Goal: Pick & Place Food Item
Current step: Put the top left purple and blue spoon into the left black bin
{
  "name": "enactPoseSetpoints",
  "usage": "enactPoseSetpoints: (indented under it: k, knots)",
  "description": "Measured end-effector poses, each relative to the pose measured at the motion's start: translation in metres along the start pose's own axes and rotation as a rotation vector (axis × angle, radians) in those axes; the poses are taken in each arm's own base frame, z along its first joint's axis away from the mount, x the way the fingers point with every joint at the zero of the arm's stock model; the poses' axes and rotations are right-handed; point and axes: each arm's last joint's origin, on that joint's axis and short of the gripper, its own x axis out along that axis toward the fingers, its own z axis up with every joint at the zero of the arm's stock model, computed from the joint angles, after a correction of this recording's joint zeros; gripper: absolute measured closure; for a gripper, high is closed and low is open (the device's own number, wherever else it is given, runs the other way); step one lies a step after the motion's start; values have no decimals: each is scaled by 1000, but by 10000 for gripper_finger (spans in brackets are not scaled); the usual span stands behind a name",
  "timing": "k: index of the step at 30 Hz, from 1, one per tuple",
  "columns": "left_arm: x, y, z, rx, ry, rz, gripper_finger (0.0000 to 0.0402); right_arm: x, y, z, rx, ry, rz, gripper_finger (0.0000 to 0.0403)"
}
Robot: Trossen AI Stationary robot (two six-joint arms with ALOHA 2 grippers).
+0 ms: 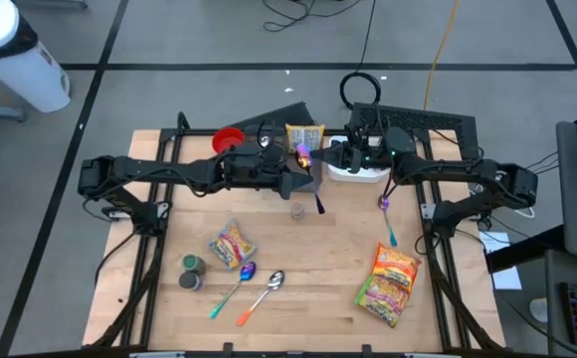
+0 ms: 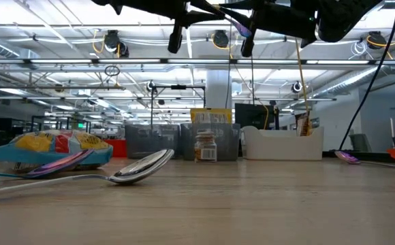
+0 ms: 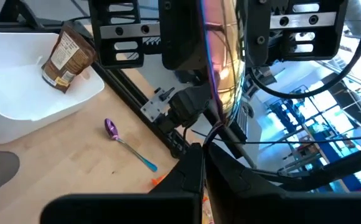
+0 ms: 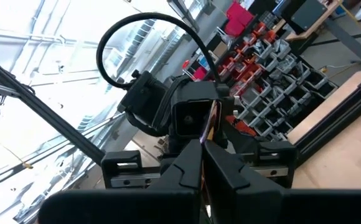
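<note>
Low view: hands (image 2: 214, 30) (cropped) overhead

The brown packet (image 3: 67, 55) in the white bin (image 3: 18, 93) shows a label too small to read, and the bin itself runs off the left wrist picture's edge. In the high view the two arms overlap above the table's far middle, hiding part of the yellow box (image 1: 303, 136) and most of the bin. The small jar (image 1: 297, 210) is too tiny to identify. The purple thing between the left gripper (image 3: 200, 163) fingers is perhaps a spoon; its bowl is in sight
</note>
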Motion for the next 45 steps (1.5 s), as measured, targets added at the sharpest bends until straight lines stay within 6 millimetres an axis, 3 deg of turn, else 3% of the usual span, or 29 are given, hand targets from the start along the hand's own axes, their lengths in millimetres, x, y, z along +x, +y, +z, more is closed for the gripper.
enactPoseSetpoints:
  k: [9, 21, 27, 32, 40, 45]
  knots:
    - [0, 1, 0, 19, 2, 4, 398, -2, -3, 4, -22, -6, -15, 388]
    - [-3, 9, 11, 6, 19, -19, 400, -12, -14, 19, -8, -42, -50, 269]
    - [-23, 15, 32, 21, 68, 75, 400, -20, -18, 30, -29, -13, -20, 233]
    - [-43, 5, 62, 62, 107, 144, 401, -24, -21, 33, -27, 48, -1, 228]
    - [-57, -23, 99, 190, 73, 219, 401, -19, -19, 22, -50, 154, 37, 238]
    - [-58, -27, 103, 198, 48, 205, 401, -12, -12, 11, -87, 189, 73, 238]
